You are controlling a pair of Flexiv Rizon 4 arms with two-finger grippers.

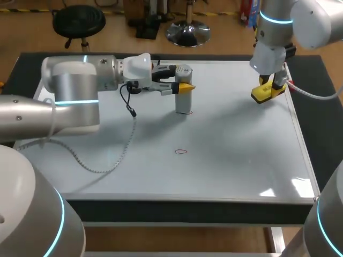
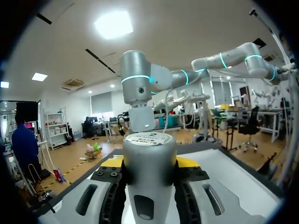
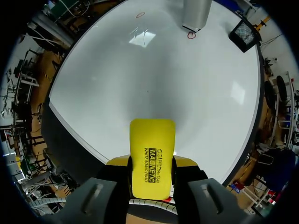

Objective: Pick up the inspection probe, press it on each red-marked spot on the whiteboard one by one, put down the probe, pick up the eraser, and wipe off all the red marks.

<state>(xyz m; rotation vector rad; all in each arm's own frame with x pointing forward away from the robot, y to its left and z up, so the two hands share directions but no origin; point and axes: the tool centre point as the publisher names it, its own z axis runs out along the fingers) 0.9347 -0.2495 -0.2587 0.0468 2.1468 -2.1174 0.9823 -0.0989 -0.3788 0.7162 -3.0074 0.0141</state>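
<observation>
On the whiteboard [image 1: 241, 155], the probe [image 1: 184, 100] stands upright on one red mark [image 1: 188, 112], pinched by the left fingers [image 1: 186, 86]. The right fingers [image 3: 187, 162] pinch the eraser [image 1: 266, 92] by the board's right edge. A tilted press could skid the tip and smear ink. One probe, one eraser, two marks: the other red mark [image 1: 181, 151] sits nearer the robot.

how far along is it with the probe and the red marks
Picking up is done: the left hand is shut on the probe, upright on the whiteboard with a red mark at its base. The right hand already holds the eraser. Left: possibly pressing the nearer red mark, setting the probe down, wiping both marks.
</observation>
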